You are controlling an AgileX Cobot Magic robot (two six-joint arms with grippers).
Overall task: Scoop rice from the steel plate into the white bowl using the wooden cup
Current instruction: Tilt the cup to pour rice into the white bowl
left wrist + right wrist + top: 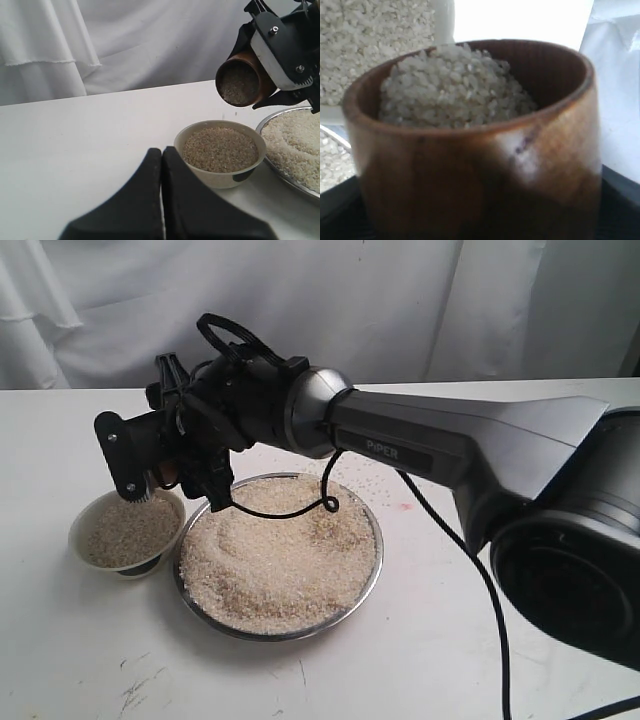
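White draped cloth [300,300] hangs behind the far edge of a white surface [420,640]. Well in from that edge stands the steel plate [379,552], heaped with rice [280,560]. The white bowl [78,532] sits just beside it, nearly full of grains as well.

The right gripper [150,480] reaches across above the plate, its fingers [280,50] clamped around the wooden cup [242,77]. The cup hangs in the air above the bowl, clear of its rim. It is tipped far over with its mouth toward the bowl, and rice [455,85] is piled inside it.

The left gripper [162,155] is held high over the surface near the bowl. Its two dark fingers [135,200] are pressed together with nothing between them.

A black cable [300,510] loops from the right arm over the plate. A few loose grains [370,480] lie scattered on the surface between the plate and the far edge.
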